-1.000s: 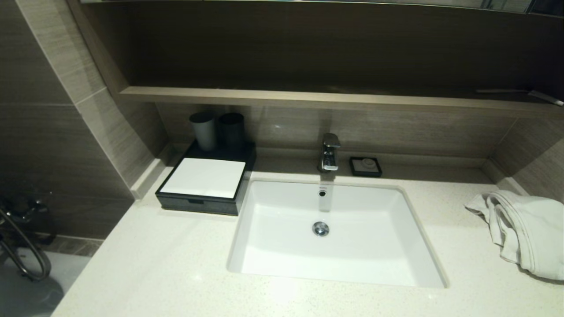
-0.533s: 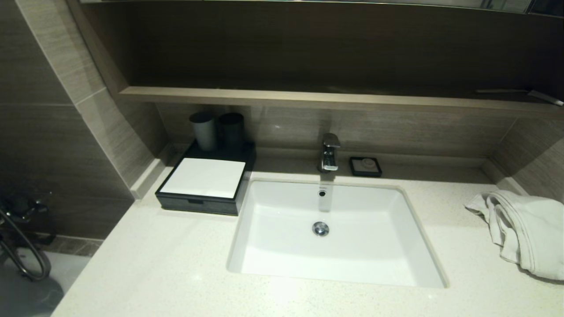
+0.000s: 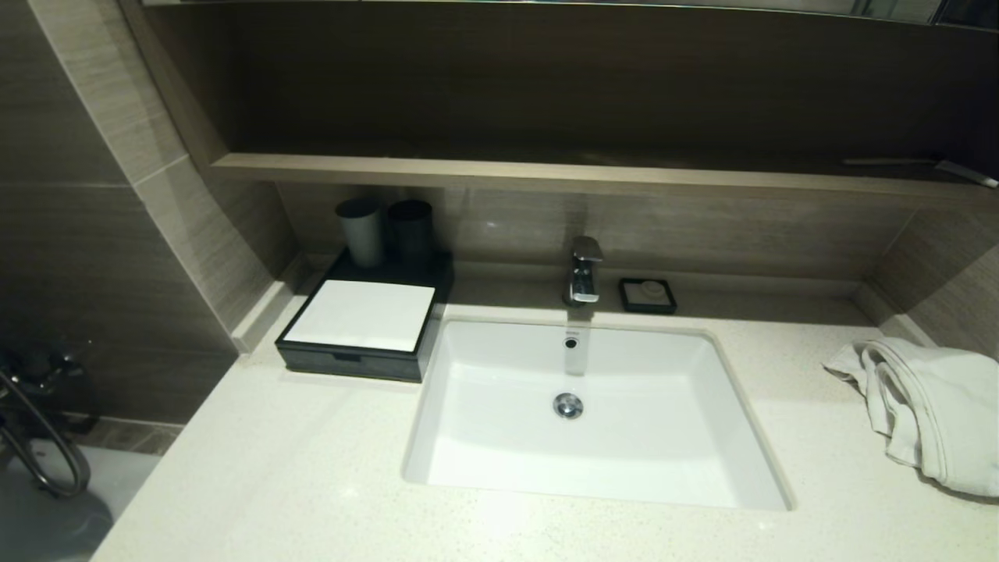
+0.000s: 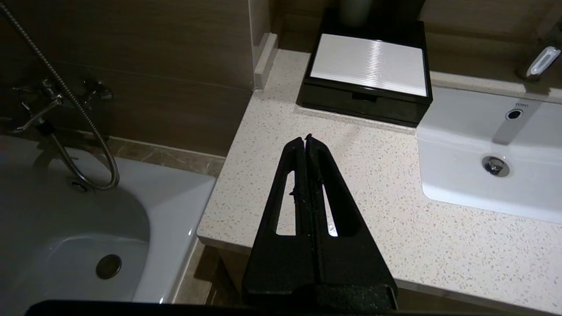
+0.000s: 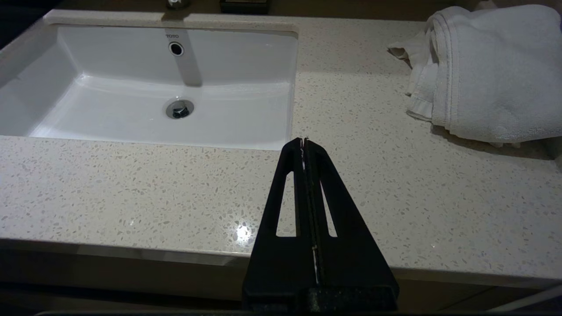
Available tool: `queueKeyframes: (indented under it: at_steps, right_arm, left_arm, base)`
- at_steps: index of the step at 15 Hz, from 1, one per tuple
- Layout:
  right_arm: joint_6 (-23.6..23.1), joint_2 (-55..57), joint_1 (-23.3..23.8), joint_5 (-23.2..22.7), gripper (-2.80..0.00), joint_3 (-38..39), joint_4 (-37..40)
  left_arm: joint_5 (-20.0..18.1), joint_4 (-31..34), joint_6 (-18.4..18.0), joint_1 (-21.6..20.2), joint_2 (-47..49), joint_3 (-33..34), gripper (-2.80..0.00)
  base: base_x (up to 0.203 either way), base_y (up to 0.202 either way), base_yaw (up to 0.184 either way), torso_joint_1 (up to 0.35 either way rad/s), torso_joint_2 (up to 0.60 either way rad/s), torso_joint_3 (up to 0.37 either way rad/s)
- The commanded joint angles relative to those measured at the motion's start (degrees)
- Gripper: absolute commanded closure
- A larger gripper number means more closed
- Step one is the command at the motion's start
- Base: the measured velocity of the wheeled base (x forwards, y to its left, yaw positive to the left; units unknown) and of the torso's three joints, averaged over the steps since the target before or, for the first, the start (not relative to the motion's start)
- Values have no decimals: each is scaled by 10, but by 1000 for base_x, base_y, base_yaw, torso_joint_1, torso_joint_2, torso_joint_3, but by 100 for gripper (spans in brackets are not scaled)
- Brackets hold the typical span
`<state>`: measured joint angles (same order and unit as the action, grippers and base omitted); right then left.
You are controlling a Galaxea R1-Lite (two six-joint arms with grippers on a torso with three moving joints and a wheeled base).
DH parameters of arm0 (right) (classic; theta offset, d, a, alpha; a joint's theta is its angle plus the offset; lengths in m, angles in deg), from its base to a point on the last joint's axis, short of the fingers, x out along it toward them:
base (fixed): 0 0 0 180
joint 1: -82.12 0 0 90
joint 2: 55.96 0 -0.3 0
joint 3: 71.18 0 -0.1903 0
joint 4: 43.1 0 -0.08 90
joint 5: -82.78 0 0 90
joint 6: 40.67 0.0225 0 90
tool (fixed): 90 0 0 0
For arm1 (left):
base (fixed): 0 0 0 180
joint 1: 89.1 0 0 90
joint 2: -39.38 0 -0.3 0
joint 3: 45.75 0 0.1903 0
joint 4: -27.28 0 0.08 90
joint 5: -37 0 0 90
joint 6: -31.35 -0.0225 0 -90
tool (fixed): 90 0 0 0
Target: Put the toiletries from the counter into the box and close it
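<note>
1. Here, our left gripper (image 4: 306,137) hangs over the near left corner of the counter (image 3: 312,484), its fingers pressed together on nothing; the head view does not catch it.
2. Our right gripper (image 5: 304,140) sits parked above the near edge of the counter, just right of the sink (image 3: 749,421), its fingers also pressed together and empty.
3. The box (image 3: 360,318) stands at the far left of the counter, touching the sink's left edge, with its drawer pushed in and the white top panel flat.
4. We see no toiletries lying on the counter.
5. Two dark cups (image 3: 384,229) stand at the far end of the box.
6. A tap (image 3: 584,269) and a small soap dish (image 3: 648,295) sit beyond the sink, and a white towel (image 3: 925,410) lies crumpled at the right.
</note>
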<state>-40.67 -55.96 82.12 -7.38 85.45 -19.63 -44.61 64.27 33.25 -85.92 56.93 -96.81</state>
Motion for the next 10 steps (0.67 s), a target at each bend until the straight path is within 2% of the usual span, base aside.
queueKeyframes:
  at_steps: [1,2,4,7,10]
  right_arm:
    - [0,0,0,0,0,0,0]
    - [0,1,0,0,0,0,0]
    - [0,1,0,0,0,0,0]
    - [0,1,0,0,0,0,0]
    - [0,0,0,0,0,0,0]
  left_arm:
    - [-23,-2,-1,-27,-12,19,0]
    - [-47,-2,-6,-32,-31,28,0]
    - [-82,-12,-39,-37,-83,71,0]
    - [-92,-92,-63,-34,-126,137,0]
    - [-93,-135,-87,-34,-151,193,0]
  base:
    - [0,0,0,0,0,0]
    - [0,0,0,0,0,0]
    - [0,0,0,0,0,0]
    - [0,0,0,0,0,0]
    - [0,0,0,0,0,0]
